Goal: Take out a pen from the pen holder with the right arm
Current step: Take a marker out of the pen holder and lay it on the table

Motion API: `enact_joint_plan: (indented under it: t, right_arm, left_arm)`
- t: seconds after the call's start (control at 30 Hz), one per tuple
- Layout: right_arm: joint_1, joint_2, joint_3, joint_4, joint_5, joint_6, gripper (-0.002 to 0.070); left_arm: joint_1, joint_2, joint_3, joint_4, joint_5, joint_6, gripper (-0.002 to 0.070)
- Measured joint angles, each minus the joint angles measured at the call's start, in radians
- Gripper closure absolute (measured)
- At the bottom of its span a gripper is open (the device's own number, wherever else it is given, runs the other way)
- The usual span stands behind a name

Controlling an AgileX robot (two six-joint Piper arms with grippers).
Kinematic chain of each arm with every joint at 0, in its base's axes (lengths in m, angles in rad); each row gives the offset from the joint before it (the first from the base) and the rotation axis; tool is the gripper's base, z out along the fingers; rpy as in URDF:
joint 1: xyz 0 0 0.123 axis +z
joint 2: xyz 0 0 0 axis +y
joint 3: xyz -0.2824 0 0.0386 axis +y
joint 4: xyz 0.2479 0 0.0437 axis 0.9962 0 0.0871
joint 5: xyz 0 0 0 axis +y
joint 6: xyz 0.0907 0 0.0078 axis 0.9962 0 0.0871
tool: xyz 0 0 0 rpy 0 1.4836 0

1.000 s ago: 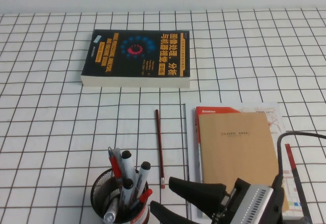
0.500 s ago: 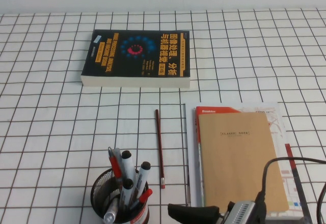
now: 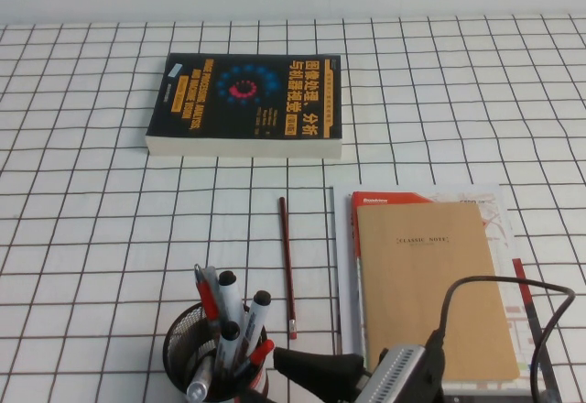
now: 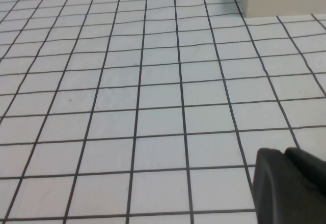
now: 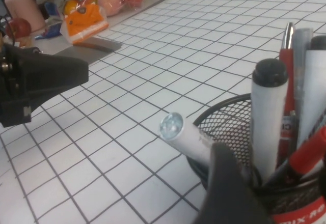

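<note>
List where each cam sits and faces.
High: raised on robot's side, angled down at table; right hand at near edge beside the pen holder.
Left wrist: on left arm, low over checked cloth toward the book; left hand partly shows.
Right wrist: on right arm, facing the pen holder; open right hand shows.
Shared: high and right wrist show the pen holder.

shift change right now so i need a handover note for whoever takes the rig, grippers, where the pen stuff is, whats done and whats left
Right gripper: open, low beside the pen holder, holding nothing.
Left gripper: over bare checked cloth, seen only by its wrist camera.
Pens: all standing in the holder; a loose pencil lies on the cloth beyond it.
Done: approach to the holder.
Left: close on one pen and lift it out.
</note>
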Motion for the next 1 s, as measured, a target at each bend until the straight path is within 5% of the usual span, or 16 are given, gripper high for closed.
enact_joint_plan:
  t: [1.0]
  right_arm:
    - [0.0,0.044,-0.077,0.121,-0.002,0.039,0.0339]
  left_arm:
    - [0.0,0.0,0.0,0.0,0.0,0.0,0.0679]
